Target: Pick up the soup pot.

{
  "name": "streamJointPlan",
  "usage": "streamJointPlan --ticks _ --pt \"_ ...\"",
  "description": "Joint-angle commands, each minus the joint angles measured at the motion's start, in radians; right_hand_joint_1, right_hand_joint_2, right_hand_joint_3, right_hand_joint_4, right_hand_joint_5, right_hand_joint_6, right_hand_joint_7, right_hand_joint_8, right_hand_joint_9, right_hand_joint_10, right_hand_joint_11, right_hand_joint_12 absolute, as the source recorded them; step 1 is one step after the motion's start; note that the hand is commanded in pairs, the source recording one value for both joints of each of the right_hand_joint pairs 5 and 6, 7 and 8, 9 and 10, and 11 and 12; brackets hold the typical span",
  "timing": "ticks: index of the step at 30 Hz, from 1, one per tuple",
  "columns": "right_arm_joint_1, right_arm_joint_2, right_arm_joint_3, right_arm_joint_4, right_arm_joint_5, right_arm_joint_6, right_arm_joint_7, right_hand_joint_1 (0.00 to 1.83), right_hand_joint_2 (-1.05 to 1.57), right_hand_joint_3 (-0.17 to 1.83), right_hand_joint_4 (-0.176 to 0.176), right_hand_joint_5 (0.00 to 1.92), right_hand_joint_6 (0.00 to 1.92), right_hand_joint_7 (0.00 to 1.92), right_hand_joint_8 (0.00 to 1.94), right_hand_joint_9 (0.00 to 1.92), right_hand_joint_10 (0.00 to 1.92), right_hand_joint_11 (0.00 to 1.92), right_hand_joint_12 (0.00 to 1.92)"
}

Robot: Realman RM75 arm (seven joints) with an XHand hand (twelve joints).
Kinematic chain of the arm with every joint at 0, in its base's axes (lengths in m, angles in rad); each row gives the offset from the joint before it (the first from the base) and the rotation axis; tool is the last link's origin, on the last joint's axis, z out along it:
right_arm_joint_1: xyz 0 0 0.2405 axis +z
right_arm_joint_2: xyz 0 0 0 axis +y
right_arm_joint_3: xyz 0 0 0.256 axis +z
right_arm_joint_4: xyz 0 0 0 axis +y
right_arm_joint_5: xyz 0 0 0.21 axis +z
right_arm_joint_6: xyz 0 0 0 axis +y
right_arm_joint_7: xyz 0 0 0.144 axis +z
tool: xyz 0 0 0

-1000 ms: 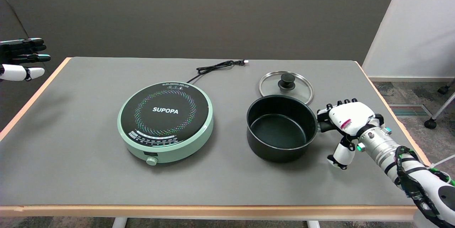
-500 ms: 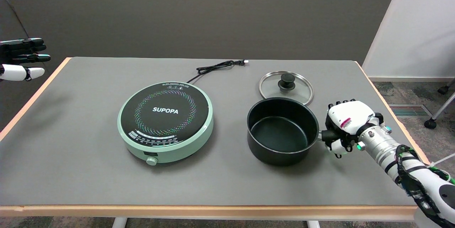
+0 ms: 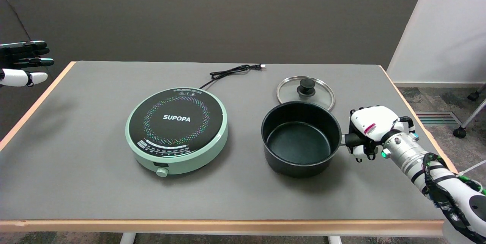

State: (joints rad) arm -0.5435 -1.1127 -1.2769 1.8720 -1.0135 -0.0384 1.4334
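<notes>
The black soup pot [image 3: 300, 138] stands empty right of the table's middle. Its handle sticks out to the right and is wrapped by my right hand [image 3: 367, 132], whose fingers are curled tight around it, hiding most of the handle. The pot's base looks slightly raised off the grey table top, with a shadow beneath it. The pot's far rim covers the near edge of the glass lid [image 3: 305, 91].
A mint-green SUPOPA induction cooker [image 3: 177, 129] sits left of the pot, its black cord [image 3: 231, 72] trailing to the back. The glass lid with a black knob lies just behind the pot. The table's right edge [image 3: 417, 118] runs close to my right arm.
My right hand closed around the pot's handle. The pot has since shifted slightly left and up, and the hand has risen with it.
</notes>
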Motion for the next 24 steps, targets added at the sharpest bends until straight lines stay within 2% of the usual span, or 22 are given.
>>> streamJointPlan --ticks 1,7,11,12,14,15,17,20,24 --pt "0.012 0.006 0.009 -0.003 0.001 0.002 0.085 1.16 0.77 0.81 -0.055 1.81 1.81 1.81 1.81 1.81 1.81 1.81 1.81" --pt "0.023 0.006 0.014 -0.008 0.003 0.002 0.096 1.16 0.73 0.9 -0.057 1.8 1.8 1.8 1.8 1.8 1.8 1.8 1.8" --pt "0.034 0.006 0.018 -0.011 -0.002 -0.007 0.145 0.92 1.15 0.84 -0.076 1.79 1.79 1.79 1.79 1.79 1.79 1.79 1.79" --pt "0.037 0.006 0.018 -0.012 -0.002 -0.008 0.151 0.85 1.08 1.06 -0.064 1.8 1.8 1.8 1.8 1.8 1.8 1.8 1.8" --pt "0.045 0.006 0.016 -0.013 -0.004 -0.008 0.159 0.81 1.01 1.17 -0.052 1.82 1.82 1.82 1.82 1.82 1.82 1.82 1.82" --pt "0.049 0.006 0.015 -0.014 -0.004 -0.008 0.165 0.78 1.05 1.15 -0.049 1.83 1.83 1.83 1.83 1.83 1.83 1.83 1.83" --pt "0.06 0.005 0.01 -0.016 -0.004 -0.009 0.167 0.73 1.17 0.97 -0.048 1.84 1.84 1.84 1.84 1.84 1.84 1.84 1.84" --pt "0.075 0.003 0.006 -0.019 -0.007 -0.009 0.173 0.75 1.33 0.77 -0.053 1.83 1.83 1.83 1.83 1.83 1.83 1.83 1.83" --pt "0.107 0.007 0.002 -0.026 -0.007 -0.009 0.173 0.78 1.37 0.66 -0.055 1.83 1.83 1.83 1.83 1.83 1.83 1.83 1.83"
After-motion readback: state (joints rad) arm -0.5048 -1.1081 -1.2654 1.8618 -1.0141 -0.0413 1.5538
